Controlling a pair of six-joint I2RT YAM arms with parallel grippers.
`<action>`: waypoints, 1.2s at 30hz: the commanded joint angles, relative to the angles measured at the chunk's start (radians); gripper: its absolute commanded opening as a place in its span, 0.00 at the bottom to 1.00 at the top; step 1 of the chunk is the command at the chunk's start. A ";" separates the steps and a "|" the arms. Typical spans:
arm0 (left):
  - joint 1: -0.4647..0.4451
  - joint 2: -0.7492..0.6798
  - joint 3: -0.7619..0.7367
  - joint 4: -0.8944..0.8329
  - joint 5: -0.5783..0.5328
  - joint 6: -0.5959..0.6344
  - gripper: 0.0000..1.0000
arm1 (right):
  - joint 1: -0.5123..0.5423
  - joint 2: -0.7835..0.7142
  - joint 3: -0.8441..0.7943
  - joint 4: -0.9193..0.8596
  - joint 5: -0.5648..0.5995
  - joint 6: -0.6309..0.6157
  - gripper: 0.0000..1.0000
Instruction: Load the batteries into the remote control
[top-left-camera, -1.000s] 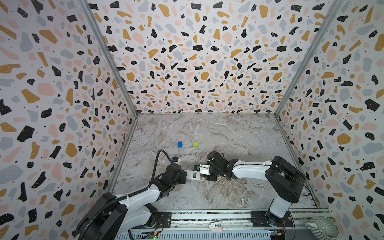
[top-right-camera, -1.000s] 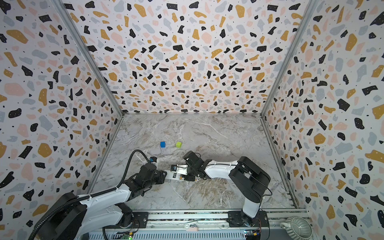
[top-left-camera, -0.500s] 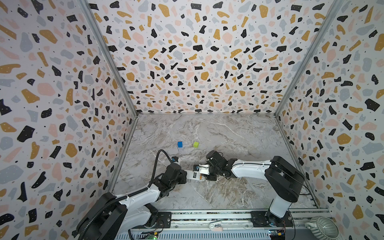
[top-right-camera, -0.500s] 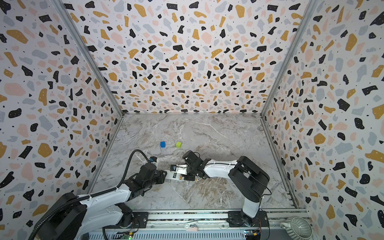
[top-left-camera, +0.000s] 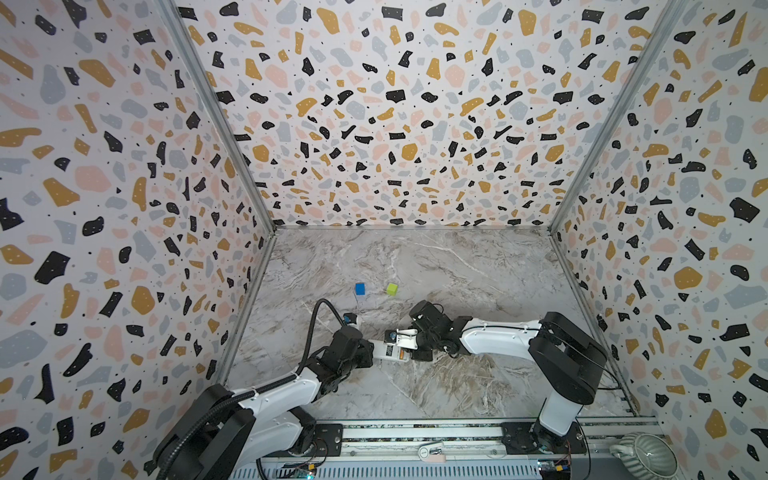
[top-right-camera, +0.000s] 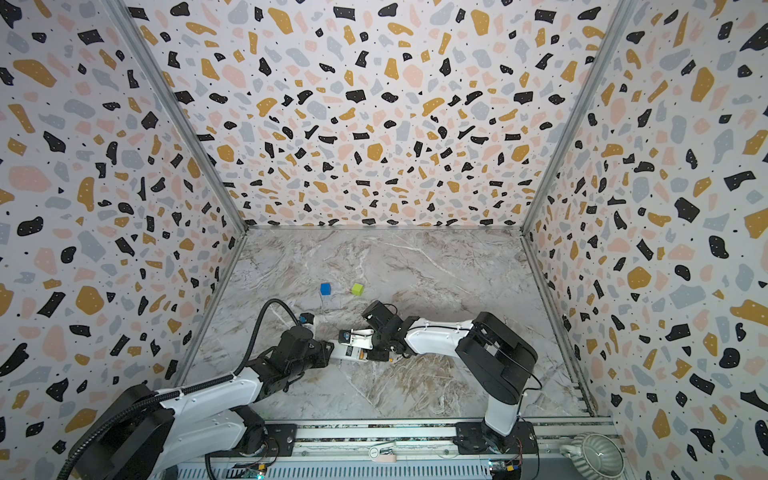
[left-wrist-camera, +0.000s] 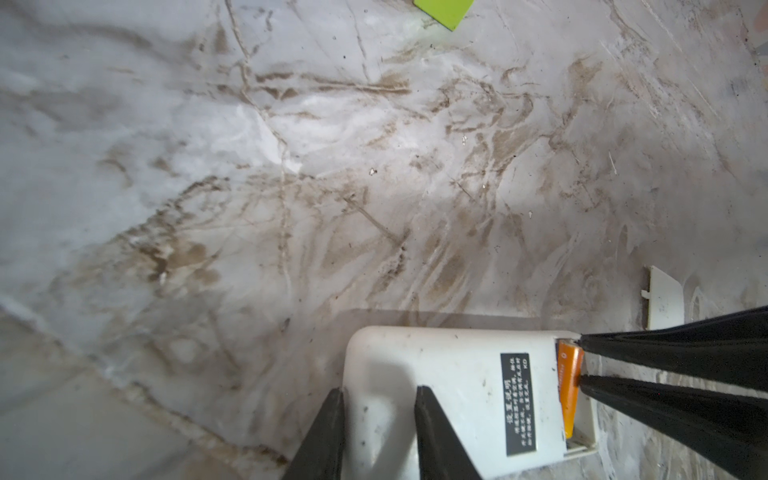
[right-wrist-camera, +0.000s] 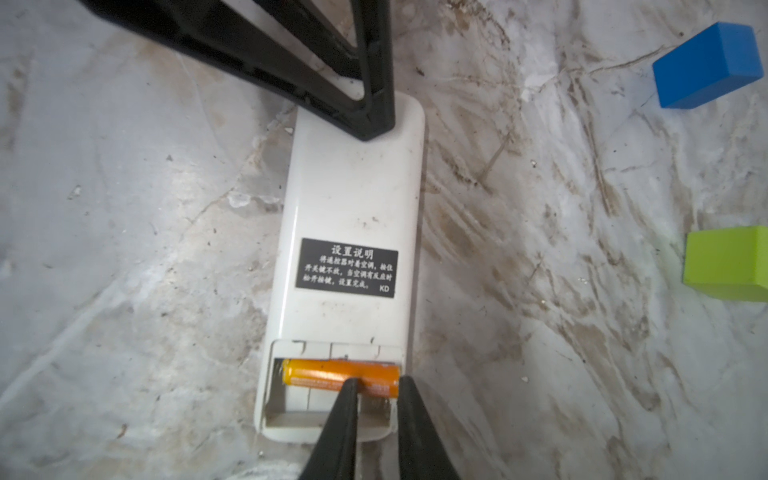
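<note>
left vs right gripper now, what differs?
The left gripper bears on the closed end of the remote control, one fingertip on its white back; the right gripper is at the open bay end, tips against the orange battery. Left fingers stand wider apart than right. Shared: same remote, neither visibly clamping anything.

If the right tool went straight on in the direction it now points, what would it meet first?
The orange battery lying in the open compartment of the remote control. The right tool points at its end from close by; whether the tips touch it, I cannot tell.
</note>
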 joint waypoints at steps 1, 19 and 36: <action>-0.001 0.020 -0.014 -0.081 0.012 0.006 0.30 | 0.047 0.096 -0.017 -0.090 -0.040 -0.011 0.20; -0.001 0.017 -0.013 -0.083 0.010 0.006 0.30 | 0.057 0.133 0.008 -0.163 -0.079 -0.023 0.16; -0.001 0.015 -0.014 -0.084 0.007 0.006 0.31 | 0.056 0.113 0.007 -0.148 -0.051 -0.010 0.09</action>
